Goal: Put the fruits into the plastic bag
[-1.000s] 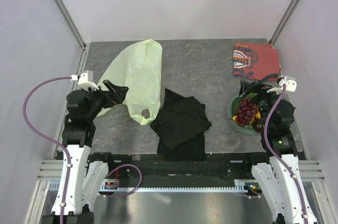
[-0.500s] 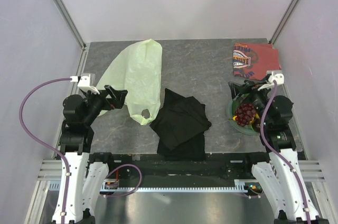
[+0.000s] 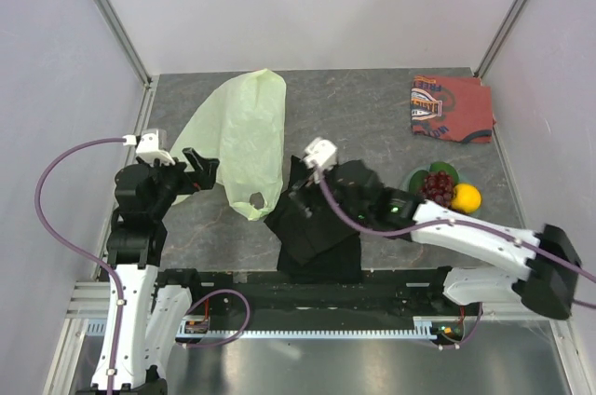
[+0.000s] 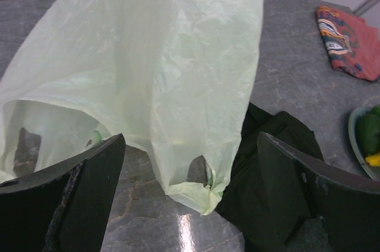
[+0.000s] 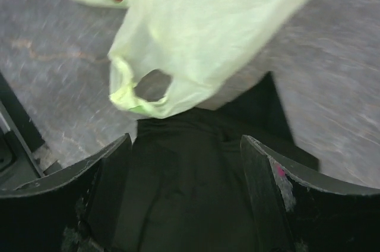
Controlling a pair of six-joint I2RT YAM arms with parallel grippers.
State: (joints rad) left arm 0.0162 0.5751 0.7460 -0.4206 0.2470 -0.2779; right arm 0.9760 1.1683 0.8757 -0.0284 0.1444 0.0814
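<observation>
Plastic bag [image 3: 244,139] lying flat left of the black cloth [image 3: 321,227], handle touching it.
Over the cloth, right gripper [image 5: 185,142] wide, empty; left of it, left gripper [image 4: 191,139] wide, empty; right of it, plate [image 3: 411,183] with grape bunch [image 3: 438,187], yellow fruit [image 3: 467,197], 2 green fruits [image 3: 440,170].

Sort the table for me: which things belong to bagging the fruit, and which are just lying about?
For the job: plastic bag, grape bunch, yellow fruit, green fruits.

Lying about: grey-green plate that holds the fruit, black cloth, red patterned cloth.
</observation>
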